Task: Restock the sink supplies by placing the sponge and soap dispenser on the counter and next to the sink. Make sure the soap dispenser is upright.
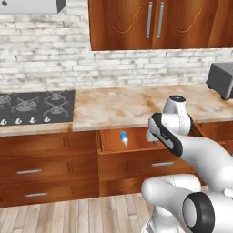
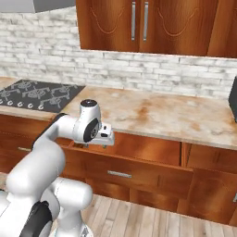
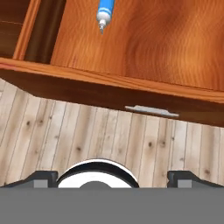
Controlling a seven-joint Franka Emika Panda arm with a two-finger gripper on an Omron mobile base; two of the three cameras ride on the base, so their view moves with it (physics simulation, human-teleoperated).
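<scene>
Hand [image 3: 112,177] poised over the open drawer [image 3: 144,39], looking down past its front lip to the wooden floor [image 3: 87,140]. Fingertips [image 3: 41,177] set wide apart at the bottom corners of the hand view, nothing between them, nothing held. In the right base view, hand [image 2: 105,138] just at the drawer's front edge, below the table's rim.

Soap dispenser [image 3: 104,13] lying flat on the drawer floor, well ahead of the hand and off toward the drawer's left wall, white pump end pointing back toward the hand, apart from both fingers. Same blue bottle [image 1: 124,138] seen on its side in the left part of the drawer [image 1: 136,139] in the left base view, left of the wrist.

Drawer front with a pale metal handle [image 3: 152,111]. Above, the marble-look table [image 1: 118,107], bare across its middle. Black gas hob [image 1: 34,107] at the far left, a grey appliance [image 1: 222,79] at the far right, brown upper cabinets [image 1: 154,22] against a white brick wall.
</scene>
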